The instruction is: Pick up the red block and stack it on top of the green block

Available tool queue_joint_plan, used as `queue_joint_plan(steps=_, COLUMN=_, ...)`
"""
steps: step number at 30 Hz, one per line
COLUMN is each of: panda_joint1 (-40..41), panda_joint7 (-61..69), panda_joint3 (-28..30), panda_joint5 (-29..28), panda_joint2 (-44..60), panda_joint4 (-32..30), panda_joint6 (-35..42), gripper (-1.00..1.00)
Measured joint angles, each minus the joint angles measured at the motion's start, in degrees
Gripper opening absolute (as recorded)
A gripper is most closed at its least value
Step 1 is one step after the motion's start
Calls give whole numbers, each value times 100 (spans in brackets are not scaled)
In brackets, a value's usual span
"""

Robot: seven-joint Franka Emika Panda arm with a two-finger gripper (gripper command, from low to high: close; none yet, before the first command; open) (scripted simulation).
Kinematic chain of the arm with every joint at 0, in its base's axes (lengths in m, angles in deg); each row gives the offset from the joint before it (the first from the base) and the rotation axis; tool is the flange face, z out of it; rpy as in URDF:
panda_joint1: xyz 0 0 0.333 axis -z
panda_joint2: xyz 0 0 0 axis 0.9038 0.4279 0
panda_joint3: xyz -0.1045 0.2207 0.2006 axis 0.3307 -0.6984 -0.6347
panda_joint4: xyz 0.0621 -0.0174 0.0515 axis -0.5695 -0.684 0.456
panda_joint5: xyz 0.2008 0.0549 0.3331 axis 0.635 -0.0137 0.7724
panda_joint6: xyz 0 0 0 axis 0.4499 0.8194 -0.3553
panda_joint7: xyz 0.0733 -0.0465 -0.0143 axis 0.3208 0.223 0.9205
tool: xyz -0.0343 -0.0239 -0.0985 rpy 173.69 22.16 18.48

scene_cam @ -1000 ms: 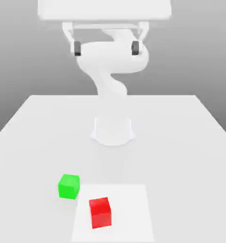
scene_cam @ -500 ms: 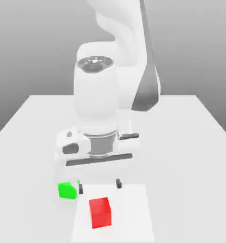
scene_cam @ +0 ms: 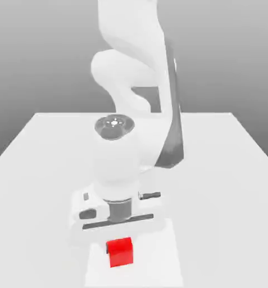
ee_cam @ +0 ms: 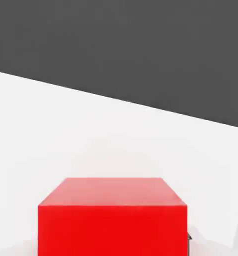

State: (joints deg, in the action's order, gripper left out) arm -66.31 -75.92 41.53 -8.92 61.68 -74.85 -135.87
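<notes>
The red block [scene_cam: 120,252] rests on a lighter square patch of the white table, near its front edge. My gripper [scene_cam: 119,235] has come straight down over the block, and the hand covers the block's rear upper edge. In the hand view the red block [ee_cam: 112,217] sits very close, centred right beneath the hand, and the jaws are shut on it. The green block is hidden behind the lowered hand in the exterior view.
The white table [scene_cam: 226,169] stretches back toward the arm's base, which the bent arm [scene_cam: 136,112] hides. The lighter square patch [scene_cam: 161,264] lies under the red block at the front edge.
The arm swung down from upright and lowered the hand onto the red block. The wide-open fingers closed on it. The hand now covers the green block.
</notes>
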Motion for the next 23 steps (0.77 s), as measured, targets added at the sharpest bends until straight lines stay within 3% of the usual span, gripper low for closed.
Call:
queue_joint_plan(steps=11, panda_joint1=1110, panda_joint7=-116, panda_joint3=696, panda_joint5=-886, panda_joint2=-2180, panda_joint4=-1465, panda_joint6=689, gripper=-100)
queue_joint_plan(steps=19, panda_joint1=988, panda_joint7=449, panda_joint3=783, panda_joint5=-161, panda_joint2=-1069, panda_joint4=-1588, panda_joint6=-523, gripper=-100)
queue_joint_plan(steps=20, panda_joint1=962, panda_joint7=532, panda_joint3=779, panda_joint5=-42, panda_joint2=-913, panda_joint4=-1585, panda_joint6=-669, gripper=100)
queue_joint_plan(steps=23, panda_joint1=963, panda_joint7=532, panda_joint3=778, panda_joint5=-42, panda_joint2=-913, panda_joint4=-1585, panda_joint6=-668, gripper=100)
